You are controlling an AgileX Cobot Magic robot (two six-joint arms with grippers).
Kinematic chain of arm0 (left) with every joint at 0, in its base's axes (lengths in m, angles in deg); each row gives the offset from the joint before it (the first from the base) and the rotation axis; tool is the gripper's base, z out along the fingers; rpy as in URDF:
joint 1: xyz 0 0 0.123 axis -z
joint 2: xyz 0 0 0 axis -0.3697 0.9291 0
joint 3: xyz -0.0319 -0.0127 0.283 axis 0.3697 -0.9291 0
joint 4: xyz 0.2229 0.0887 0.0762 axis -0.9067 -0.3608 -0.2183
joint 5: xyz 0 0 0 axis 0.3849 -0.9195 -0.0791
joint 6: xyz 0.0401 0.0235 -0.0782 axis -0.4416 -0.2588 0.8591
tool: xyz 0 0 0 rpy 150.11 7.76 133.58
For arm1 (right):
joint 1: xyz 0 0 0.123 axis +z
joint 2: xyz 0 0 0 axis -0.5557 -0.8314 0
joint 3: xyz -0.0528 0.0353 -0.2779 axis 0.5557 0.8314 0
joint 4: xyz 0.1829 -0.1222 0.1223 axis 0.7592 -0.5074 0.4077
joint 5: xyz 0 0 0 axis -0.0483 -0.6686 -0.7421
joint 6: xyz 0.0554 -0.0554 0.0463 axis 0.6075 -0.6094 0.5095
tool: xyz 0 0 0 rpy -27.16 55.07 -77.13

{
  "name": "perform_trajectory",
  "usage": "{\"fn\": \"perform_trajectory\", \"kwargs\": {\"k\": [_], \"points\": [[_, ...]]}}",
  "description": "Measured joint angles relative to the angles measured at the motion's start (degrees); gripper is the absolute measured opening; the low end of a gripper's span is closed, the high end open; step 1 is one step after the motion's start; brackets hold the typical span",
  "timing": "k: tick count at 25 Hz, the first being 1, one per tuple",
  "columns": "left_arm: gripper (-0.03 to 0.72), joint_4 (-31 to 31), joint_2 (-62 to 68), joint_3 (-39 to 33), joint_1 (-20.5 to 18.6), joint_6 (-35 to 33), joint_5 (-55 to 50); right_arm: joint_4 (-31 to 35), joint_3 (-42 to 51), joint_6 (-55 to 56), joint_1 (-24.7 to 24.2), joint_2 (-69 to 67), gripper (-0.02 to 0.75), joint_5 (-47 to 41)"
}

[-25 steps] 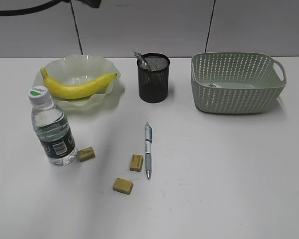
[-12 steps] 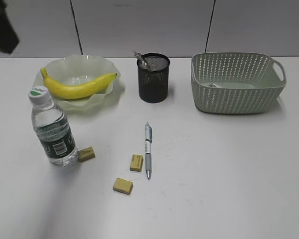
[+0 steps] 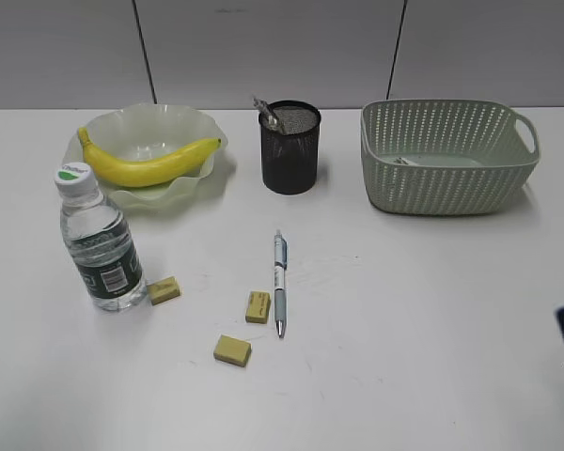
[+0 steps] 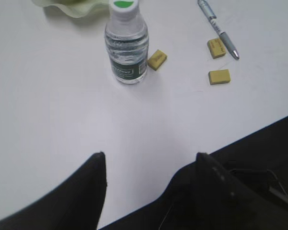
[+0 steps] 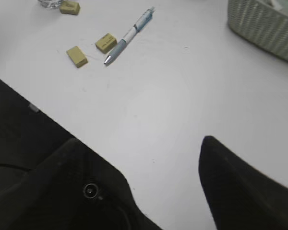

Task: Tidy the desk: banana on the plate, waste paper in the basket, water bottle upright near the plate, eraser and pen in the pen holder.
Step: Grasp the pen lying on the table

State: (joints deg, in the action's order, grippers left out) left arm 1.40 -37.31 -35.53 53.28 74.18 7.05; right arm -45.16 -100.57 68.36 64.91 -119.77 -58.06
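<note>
Done: banana [image 3: 150, 165] on plate [image 3: 193, 122], bottle [image 3: 99, 246] upright left-centre | Now: pen [image 3: 279, 284] and three erasers [image 3: 257, 306] lie centre-frame on surface [image 3: 432, 319] | Left claw [image 4: 149, 160], right claw [image 5: 144, 143] wide, empty | Next: right claw descends on pen, carries to pen holder [image 3: 289, 150].

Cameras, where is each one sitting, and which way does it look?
Exterior view: in front of the desk, looking down at a slant; almost none of the robot shows.
Left wrist view: above the near edge, facing the water bottle; the open left gripper shows below.
Right wrist view: above the near edge, facing the pen; the open right gripper shows below.
All share the pen and three erasers.
</note>
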Motion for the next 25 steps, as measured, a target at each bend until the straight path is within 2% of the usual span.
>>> {"fn": "perform_trajectory", "kwargs": {"k": [5, 11, 18, 25], "points": [[0.435, 2.4, -13.5, -9.8, 0.0, 0.0, 2.3, 5.2, -9.4, -0.2, 0.0, -20.5, 0.591, 1.8], [0.435, 2.7, -23.2, -15.1, 0.0, -2.3, 4.1, 5.9, -23.7, 3.8, 1.5, -42.1, 0.591, 2.9], [0.435, 4.8, -25.5, -16.5, 0.1, -5.9, 4.4, -2.2, -39.7, 17.2, 7.8, -61.8, 0.591, 2.2], [0.435, 4.8, -25.6, -16.5, 0.2, -6.0, 4.4, -4.0, -56.8, 25.3, 9.3, -79.1, 0.591, -10.5]]}}
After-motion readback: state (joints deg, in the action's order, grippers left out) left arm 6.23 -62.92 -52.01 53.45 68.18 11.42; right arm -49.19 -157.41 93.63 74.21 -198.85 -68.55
